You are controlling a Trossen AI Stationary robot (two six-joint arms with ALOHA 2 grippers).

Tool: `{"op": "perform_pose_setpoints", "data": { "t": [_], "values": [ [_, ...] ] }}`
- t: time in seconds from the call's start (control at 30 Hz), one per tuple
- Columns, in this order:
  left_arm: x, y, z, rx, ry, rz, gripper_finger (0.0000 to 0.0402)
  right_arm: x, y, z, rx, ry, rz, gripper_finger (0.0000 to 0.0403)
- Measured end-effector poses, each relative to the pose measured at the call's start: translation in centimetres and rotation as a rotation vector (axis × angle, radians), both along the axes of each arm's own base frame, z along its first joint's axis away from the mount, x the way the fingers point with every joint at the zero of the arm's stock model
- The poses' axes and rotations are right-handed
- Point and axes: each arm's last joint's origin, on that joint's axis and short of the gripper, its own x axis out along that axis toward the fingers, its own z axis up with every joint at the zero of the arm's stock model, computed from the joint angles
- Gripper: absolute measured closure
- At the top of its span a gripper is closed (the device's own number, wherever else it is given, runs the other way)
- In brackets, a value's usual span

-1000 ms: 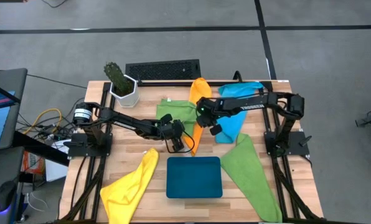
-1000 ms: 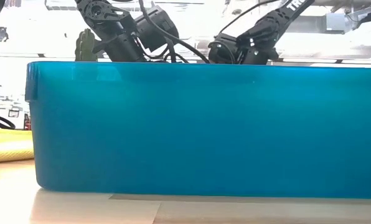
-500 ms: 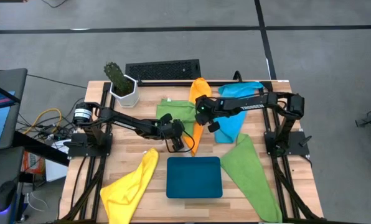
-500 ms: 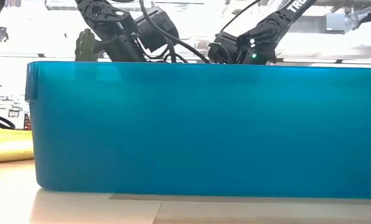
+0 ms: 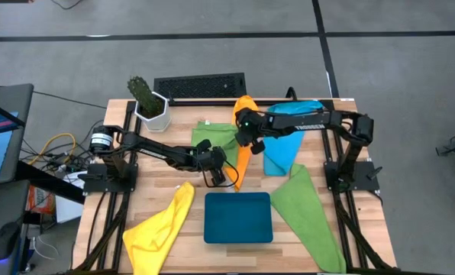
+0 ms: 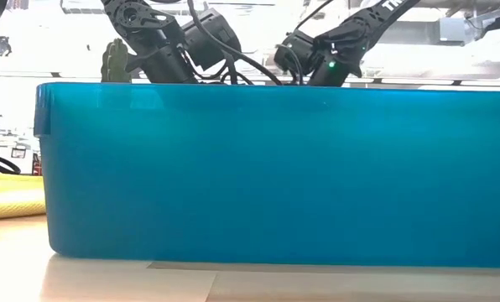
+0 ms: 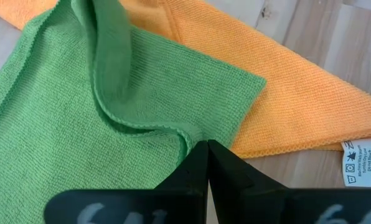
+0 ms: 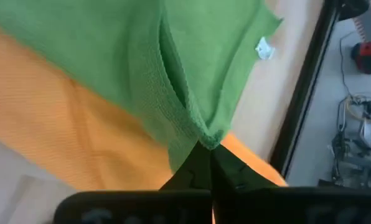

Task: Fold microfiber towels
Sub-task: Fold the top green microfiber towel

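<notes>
The right gripper (image 8: 205, 151) has its jaws clenched on a pinched fold of the green towel (image 8: 198, 68), whose looped microfiber weave bunches into a ridge running up to the dark fingertips. Under that cloth lies the orange towel (image 8: 67, 130), finer ribbed and flat. The left gripper (image 7: 207, 152) is likewise clamped tight, its jaws meeting on the green towel's hemmed edge where a corner curls over itself; the orange towel spreads beside it, with a white care label (image 7: 360, 163) at its hem on bare wood.

From above, both grippers meet over the green towel (image 5: 216, 137) at mid-tabletop (image 5: 174, 114), the orange towel (image 5: 244, 126) a long narrow strip beside it. A sky-blue towel (image 5: 285, 149) lies under the right arm, a second green towel (image 5: 308, 218) and a crumpled yellow towel (image 5: 160, 229) flank the rigid teal tray (image 5: 238, 217). A potted cactus (image 5: 147, 99) stands at the back.
</notes>
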Motion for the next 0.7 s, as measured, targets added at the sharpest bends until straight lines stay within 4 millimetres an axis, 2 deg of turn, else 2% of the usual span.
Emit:
{"op": "perform_pose_setpoints", "data": {
  "t": [0.23, 0.4, 0.57, 0.63, 0.7],
  "values": [
    [0.0, 0.0, 0.0, -0.005, 0.000, -0.004, 0.0401, 0.5, -0.8, 0.5, 0.023, -0.103, 0.028, 0.0369],
    [0.0, 0.0, 0.0, -0.005, 0.000, -0.004, 0.0401, 0.8, -0.7, 0.8, 0.051, -0.155, 0.068, 0.0371],
    [0.0, 0.0, 0.0, -0.006, -0.001, -0.003, 0.0401, 1.1, -1.1, -0.8, 0.064, -0.130, 0.064, 0.0369],
    [0.0, 0.0, 0.0, -0.007, 0.001, -0.001, 0.0401, 2.1, -1.4, -1.3, 0.045, -0.165, 0.060, 0.0360],
    [0.0, 0.0, 0.0, -0.009, 0.001, -0.002, 0.0401, 1.7, -1.3, -2.0, 0.045, -0.117, 0.029, 0.0348]
  ]
}}
